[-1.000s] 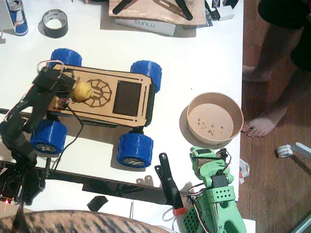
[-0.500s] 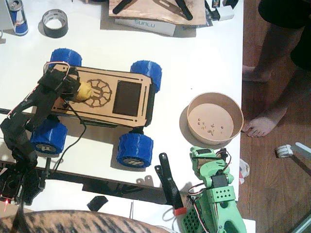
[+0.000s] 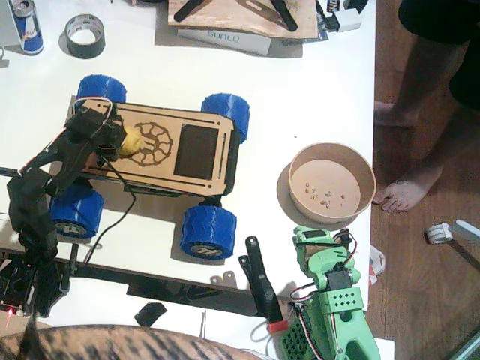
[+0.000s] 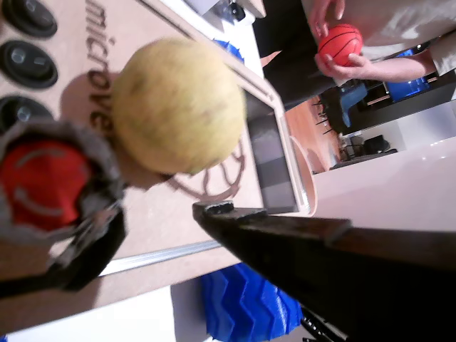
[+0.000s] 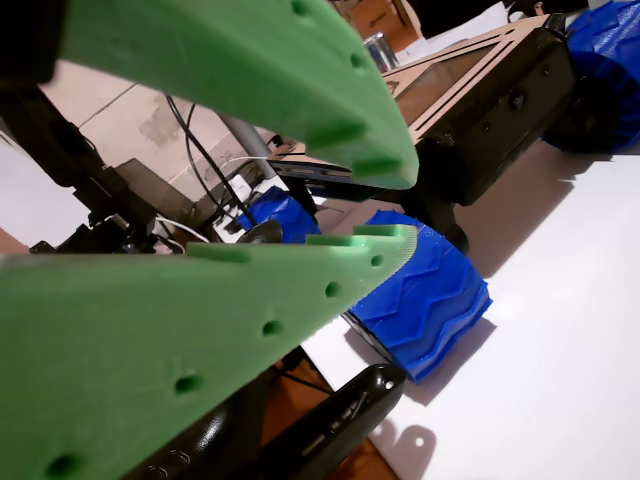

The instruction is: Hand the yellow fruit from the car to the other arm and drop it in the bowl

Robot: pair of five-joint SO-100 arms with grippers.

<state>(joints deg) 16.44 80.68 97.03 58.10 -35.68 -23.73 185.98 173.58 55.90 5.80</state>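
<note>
Fixed view: black left arm [image 3: 45,187] reaches over the left end of the car [image 3: 161,150], which sits on the white counter [image 3: 315,112]. Left claw [image 3: 114,139] is at the lemon [image 3: 129,142]; the lemon rests on the car's plywood deck, at the edge of the engraved gear logo. In a wrist view the lemon [image 4: 178,107] lies against the deck, with one dark finger [image 4: 306,249] beside and below it and a gap between the two; the other finger is not clearly seen. Cannot tell whether the claw has closed on the lemon or only brackets it.

Green right arm [image 3: 330,300] sits at the counter's near edge, just below the bowl [image 3: 332,182]. Bowl is tan, holds a few crumbs, stands well apart from the car on the right. In a wrist view the right claw [image 5: 400,215] has its green fingers [image 5: 250,300] spread, nothing between them; a blue wheel [image 5: 425,295] lies beyond.

Far edge of counter: tape roll [image 3: 84,35] and a drink can [image 3: 26,26]. A person's bare feet [image 3: 405,193] on the floor to the right.
</note>
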